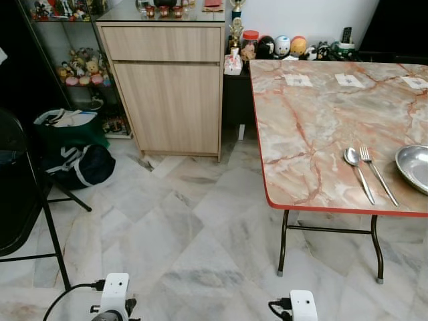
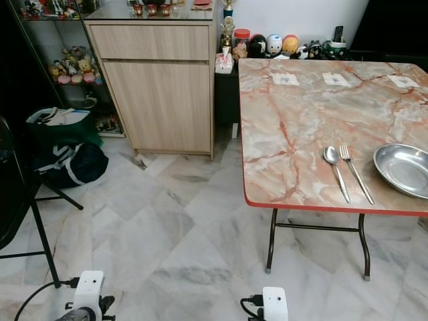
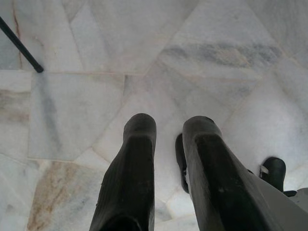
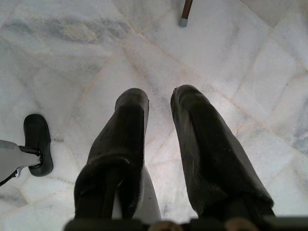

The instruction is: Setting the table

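Observation:
A marble-patterned table (image 1: 307, 114) with a red rim stands ahead on the right. Near its front edge lie a spoon (image 1: 358, 172) and a fork (image 1: 376, 172) side by side, handles toward me. Just right of them sits a round metal plate (image 1: 414, 167), cut off by the frame edge. Both arms hang low over the floor, well short of the table. The left gripper (image 3: 168, 125) and the right gripper (image 4: 160, 96) point down at the marble tiles, each open with a narrow gap and nothing between the fingers.
A wooden cabinet (image 1: 170, 87) stands at the back, left of the table. A black folding chair (image 1: 20, 194) is at my left, with dark bags (image 1: 70, 154) behind it. White cards (image 1: 297, 80) lie at the table's far side. Thin table legs (image 1: 284, 241) stand ahead on the marble floor.

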You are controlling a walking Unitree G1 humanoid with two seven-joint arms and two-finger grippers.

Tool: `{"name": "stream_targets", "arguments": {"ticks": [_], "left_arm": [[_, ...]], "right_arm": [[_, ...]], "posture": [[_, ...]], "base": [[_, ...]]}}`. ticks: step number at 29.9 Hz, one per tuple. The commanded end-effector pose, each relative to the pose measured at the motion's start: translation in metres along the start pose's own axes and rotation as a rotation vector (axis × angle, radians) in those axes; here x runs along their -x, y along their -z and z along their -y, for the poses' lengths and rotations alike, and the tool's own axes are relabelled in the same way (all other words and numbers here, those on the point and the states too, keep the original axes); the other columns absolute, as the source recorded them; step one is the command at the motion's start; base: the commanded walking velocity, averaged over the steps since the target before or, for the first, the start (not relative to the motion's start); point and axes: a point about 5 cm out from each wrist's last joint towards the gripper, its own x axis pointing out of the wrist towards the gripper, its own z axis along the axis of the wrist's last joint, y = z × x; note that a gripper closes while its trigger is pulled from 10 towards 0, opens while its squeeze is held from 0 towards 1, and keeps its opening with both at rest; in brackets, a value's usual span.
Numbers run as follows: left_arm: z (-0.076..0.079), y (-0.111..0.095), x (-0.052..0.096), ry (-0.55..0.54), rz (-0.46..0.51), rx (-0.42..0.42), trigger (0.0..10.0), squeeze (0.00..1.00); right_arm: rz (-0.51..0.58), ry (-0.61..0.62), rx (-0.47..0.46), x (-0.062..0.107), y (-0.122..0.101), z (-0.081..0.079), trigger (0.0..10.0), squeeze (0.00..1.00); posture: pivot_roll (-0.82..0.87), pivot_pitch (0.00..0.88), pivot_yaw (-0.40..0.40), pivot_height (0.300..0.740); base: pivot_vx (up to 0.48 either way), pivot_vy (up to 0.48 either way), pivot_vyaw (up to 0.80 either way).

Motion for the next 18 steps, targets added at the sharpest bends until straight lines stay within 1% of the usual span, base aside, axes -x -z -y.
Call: {"name": "stream_targets", "arguments": {"ticks": [1,9,10,11,13,18], "left_arm": [[0.001,0.028,0.0061,0.037,-0.103,-0.01,10.0,0.0],[0.001,0.028,0.0061,0.037,-0.103,-0.01,10.0,0.0],[0.0011,0.028,0.006,0.037,-0.102,-0.009,10.0,0.0],[0.0013,0.0274,0.0059,0.04,-0.1,-0.012,10.0,0.0],[0.0014,0.0264,0.0057,0.044,-0.098,-0.02,10.0,0.0],[0.0014,0.0262,0.0056,0.044,-0.097,-0.02,10.0,0.0]], "right_arm": [[0.021,-0.073,-0.122,-0.0076,-0.0339,0.0207,10.0,0.0],[0.021,-0.073,-0.122,-0.0076,-0.0339,0.0207,10.0,0.0],[0.019,-0.07,-0.109,-0.0077,-0.0339,0.021,10.0,0.0],[0.026,-0.069,-0.126,-0.0077,-0.0347,0.0205,10.0,0.0],[0.039,-0.068,-0.158,-0.0077,-0.0357,0.0196,10.0,0.0],[0.039,-0.069,-0.157,-0.0077,-0.0356,0.0196,10.0,0.0]], "posture": [[0.15,0.0,-0.092,0.74],[0.15,0.0,-0.092,0.74],[0.15,0.0,-0.092,0.74],[0.15,0.019,-0.085,0.74],[0.15,0.018,-0.085,0.74],[0.15,0.018,-0.085,0.74]], "base": [[0.0,0.0,0.0],[0.0,0.0,0.0],[0.0,0.0,0.0],[0.0,0.0,0.0],[0.0,0.0,0.0],[0.0,0.0,0.0]]}}
